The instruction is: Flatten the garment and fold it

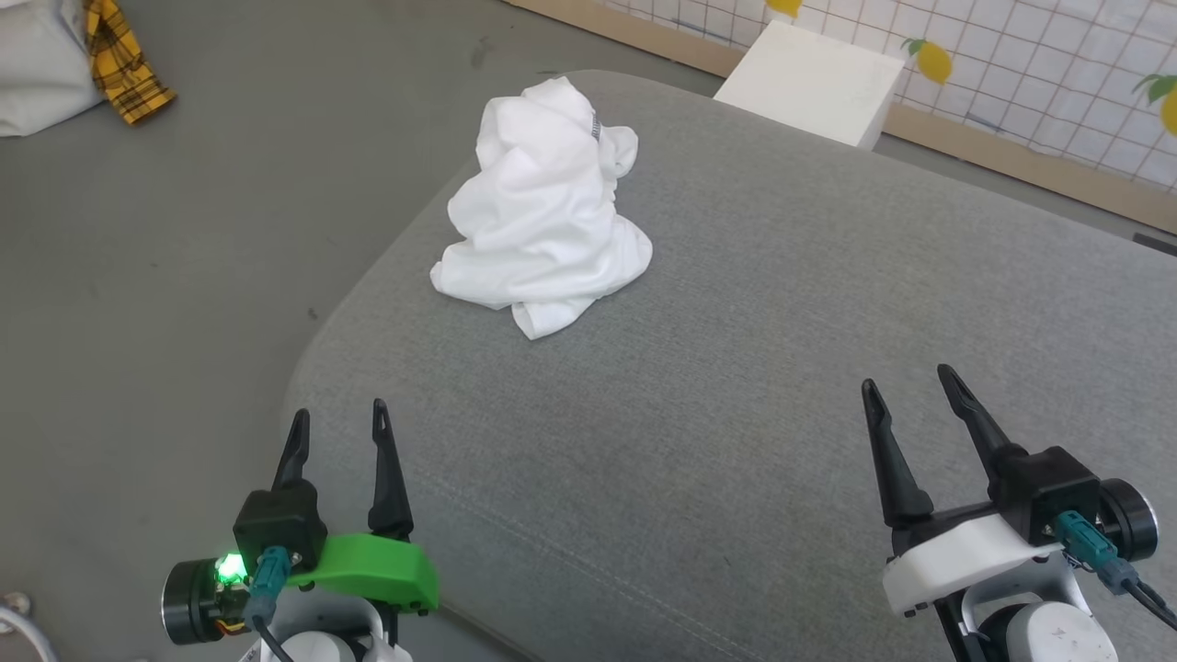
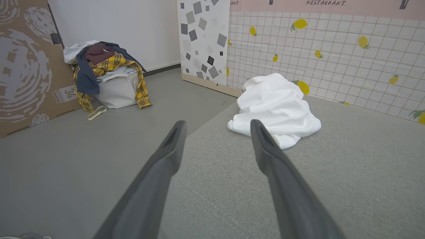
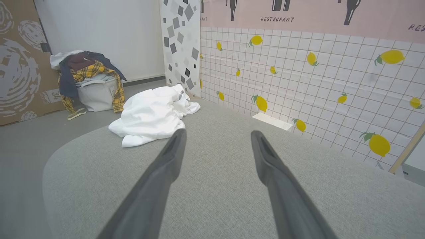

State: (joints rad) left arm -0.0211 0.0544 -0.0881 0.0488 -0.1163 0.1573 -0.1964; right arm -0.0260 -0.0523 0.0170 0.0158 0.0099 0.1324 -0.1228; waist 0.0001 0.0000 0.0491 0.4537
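Found the garment (image 1: 542, 211) heaped and crumpled near the far left edge of the grey cushion (image 1: 782, 368) — not yet flattened. Saw the left gripper (image 1: 338, 414) and right gripper (image 1: 910, 375) at the near side; noted wide-spread fingers on both, holding nothing — well apart from the cloth.

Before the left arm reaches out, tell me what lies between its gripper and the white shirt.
Nothing visible does: just grey cushion lies between the open left gripper and the crumpled shirt.
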